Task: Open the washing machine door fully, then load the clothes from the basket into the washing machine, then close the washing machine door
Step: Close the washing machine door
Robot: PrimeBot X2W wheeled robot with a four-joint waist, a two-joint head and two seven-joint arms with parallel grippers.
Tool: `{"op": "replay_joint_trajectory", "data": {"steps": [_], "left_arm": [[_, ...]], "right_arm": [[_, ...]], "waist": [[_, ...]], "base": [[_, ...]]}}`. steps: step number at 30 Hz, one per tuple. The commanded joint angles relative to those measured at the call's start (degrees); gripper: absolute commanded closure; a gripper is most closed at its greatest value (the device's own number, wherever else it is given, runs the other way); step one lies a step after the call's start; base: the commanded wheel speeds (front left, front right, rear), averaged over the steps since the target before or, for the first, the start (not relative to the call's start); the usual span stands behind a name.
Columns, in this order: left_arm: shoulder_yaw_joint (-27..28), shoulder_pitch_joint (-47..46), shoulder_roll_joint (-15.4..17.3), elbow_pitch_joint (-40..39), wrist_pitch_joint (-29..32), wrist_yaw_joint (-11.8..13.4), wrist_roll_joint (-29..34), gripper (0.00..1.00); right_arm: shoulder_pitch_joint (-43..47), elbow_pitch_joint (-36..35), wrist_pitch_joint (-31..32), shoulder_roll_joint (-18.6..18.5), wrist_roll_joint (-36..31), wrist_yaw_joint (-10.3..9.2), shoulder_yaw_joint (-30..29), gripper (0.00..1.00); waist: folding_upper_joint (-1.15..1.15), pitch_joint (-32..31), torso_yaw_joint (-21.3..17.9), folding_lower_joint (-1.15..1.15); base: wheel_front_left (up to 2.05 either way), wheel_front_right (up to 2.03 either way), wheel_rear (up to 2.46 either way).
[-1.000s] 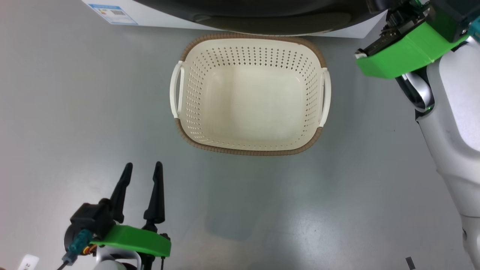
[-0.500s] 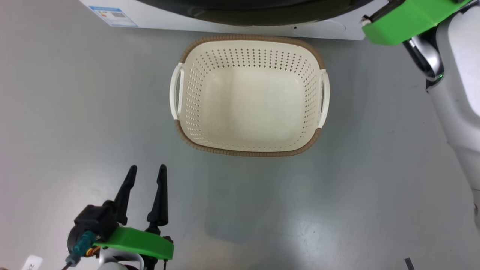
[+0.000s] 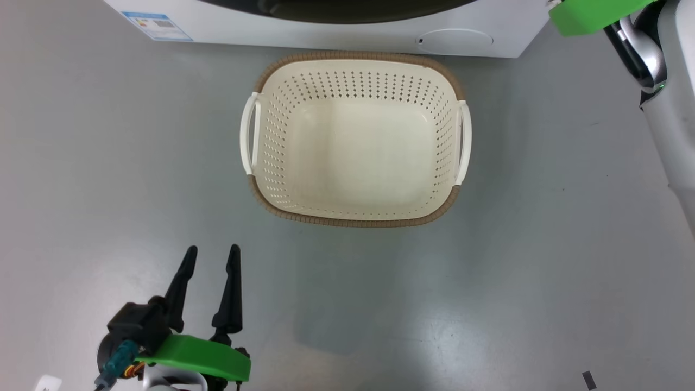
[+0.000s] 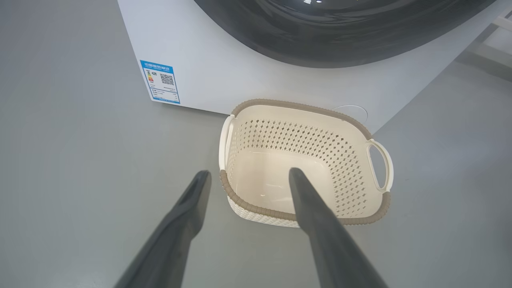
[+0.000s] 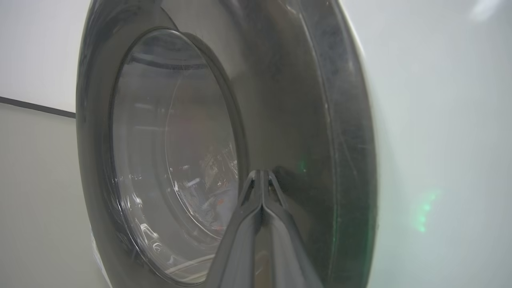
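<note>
**Blue label on the machine, basket before it, one gripper at the door**

The washing machine (image 4: pixel 224 72) carries a blue label (image 4: pixel 160 82) low on its white front, at the corner. The label has a white line of characters on its blue head, a small scale of coloured bars and a square code. The writing is too small to read. In the head view the same label (image 3: pixel 156 25) lies at the top left, and a round cover (image 3: pixel 455 39) sits low on the front further to the right.

The basket (image 3: pixel 353 221) stands on the grey floor (image 3: pixel 81 163) just in front of the machine, and its bare bottom shows. The left gripper (image 3: pixel 212 250) hangs nearer to the robot, well apart from the basket, with its fingers spread wide. In the left wrist view these fingers (image 4: pixel 188 208) point toward the basket's near rim (image 4: pixel 256 209).

The right gripper (image 5: pixel 262 174) has its fingers pressed together and grips nothing. Its tips stand in front of the glossy black rim of the washing machine door (image 5: pixel 288 100), just beside the glass window (image 5: pixel 172 160). Whether they touch the rim, I cannot tell. Shapes behind the glass are blurred.
</note>
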Motion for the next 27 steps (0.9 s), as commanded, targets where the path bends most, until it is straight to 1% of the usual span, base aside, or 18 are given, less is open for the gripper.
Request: {"op": "replay_joint_trajectory", "data": {"steps": [1,7,12,15,19,20,21,22,23,24,25,26,27], "left_arm": [[1.8,1.1,0.8,-0.9,-0.4,-0.1,-0.3,0.00],[1.5,0.6,0.8,-0.8,-0.4,0.0,-0.5,0.00],[1.5,0.5,0.8,-0.5,-0.4,0.3,-0.7,0.00],[1.9,0.7,0.8,-0.7,-0.4,0.4,-1.0,0.00],[2.6,1.1,0.8,-1.2,-0.4,0.9,-1.4,0.00],[2.8,1.4,0.8,-1.3,-0.4,1.0,-1.4,0.00],[3.0,1.7,0.8,-1.5,-0.4,1.1,-1.7,0.00],[3.3,2.0,0.8,-1.7,-0.4,1.1,-1.9,0.00],[3.5,2.3,0.8,-2.1,-0.4,1.0,-1.9,0.00],[3.9,2.7,0.8,-2.3,-0.4,1.0,-2.1,0.00],[4.3,3.1,0.8,-2.4,-0.4,1.1,-2.5,0.00],[4.6,3.5,0.8,-2.6,-0.4,1.2,-2.8,0.00],[4.9,3.9,0.8,-2.7,-0.4,1.2,-3.1,0.00]], "right_arm": [[-0.7,-0.7,-0.2,0.1,-0.7,0.05,-0.6,1.00],[-3.3,3.4,-0.2,-0.6,-4.3,0.05,-3.0,1.00],[-2.9,4.9,-0.2,-0.7,-5.0,0.05,-3.5,1.00],[-0.9,3.1,-0.2,-0.3,-4.0,0.05,-3.8,1.00],[5.5,-2.1,-0.2,0.3,-2.0,0.05,-4.1,1.00],[7.6,-3.2,-0.2,0.3,-1.2,0.05,-4.1,0.88],[9.8,-4.5,-0.2,0.4,-0.5,0.05,-4.0,0.68],[12.0,-5.9,-0.2,0.5,0.1,0.05,-4.0,0.56],[14.4,-7.2,-0.2,0.5,0.6,0.05,-4.2,0.43],[16.8,-8.5,-0.2,0.5,1.2,0.05,-4.5,0.22],[19.2,-9.7,-0.2,0.6,1.6,0.05,-4.9,0.05],[21.5,-10.8,-0.2,0.6,2.0,0.05,-5.5,0.00],[23.9,-11.8,-0.2,0.7,2.4,0.05,-6.2,0.00]], "waist": [[0.00,0.0,0.1,0.00],[0.00,-0.2,0.5,0.00],[0.00,-1.4,0.5,0.00],[0.00,-2.7,0.2,0.00],[0.00,-5.5,-0.5,0.00],[0.00,-6.4,-0.8,0.00],[0.00,-7.4,-1.1,0.00],[0.00,-8.5,-1.4,0.00],[0.00,-9.6,-1.8,0.00],[0.00,-10.7,-2.1,0.00],[0.00,-11.9,-2.4,0.00],[0.00,-13.1,-2.7,0.00],[0.00,-14.3,-3.0,0.00]], "base": [[0.00,0.00,0.00],[0.00,0.00,0.00],[0.00,0.00,0.00],[0.00,0.00,0.00],[0.00,0.00,0.00],[0.00,0.00,0.00],[0.00,0.00,0.00],[0.00,0.00,0.00],[0.00,0.00,0.00],[0.00,0.00,0.00],[0.00,0.00,0.00],[0.00,0.00,0.00],[0.00,0.00,0.00]]}}
